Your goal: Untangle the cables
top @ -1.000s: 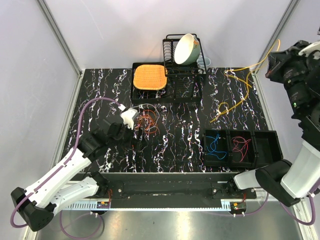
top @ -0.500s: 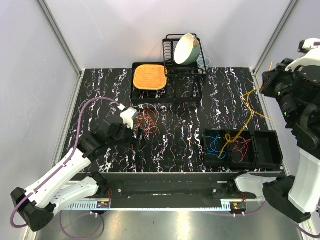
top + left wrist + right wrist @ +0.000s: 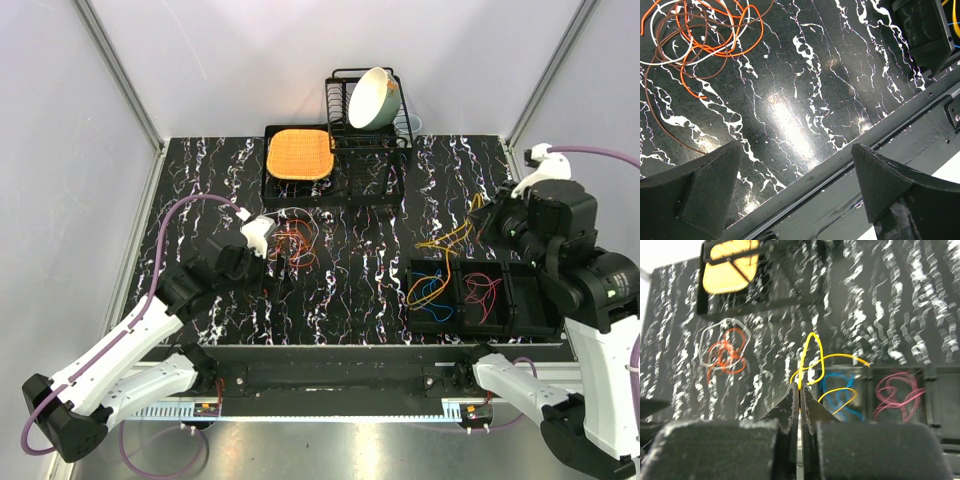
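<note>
From above, the right gripper (image 3: 485,219) is pinching a thin yellow cable (image 3: 445,240). The cable hangs over the black marbled table (image 3: 350,300). Its loose end dips into the left box of the black plastic tray with three boxes (image 3: 556,300). A thin blue cable (image 3: 432,292) lies in that same box, and a thin red cable (image 3: 484,290) lies in the middle one. If the yellow cable drops here, it could loop around the blue one and make a new knot. The left gripper (image 3: 272,265) sits just beside the loose bunch of orange, brown and white cables (image 3: 293,245), well apart from the tray.

In the left wrist view, the two fingers are spread wide and hold nothing. The bunch lies ahead of them, not between them. Its cables cross each other many times. A grab could catch several at once and pull the knot tighter, or drag the whole bunch along.

The right wrist view is blurry. The fingers are pressed together with the yellow cable squeezed between them. One yellow curl lies over the blue cable. A pull from here could hook the blue one and drag it out. If the thin cable slips, it could land half in the box and half out.
</note>
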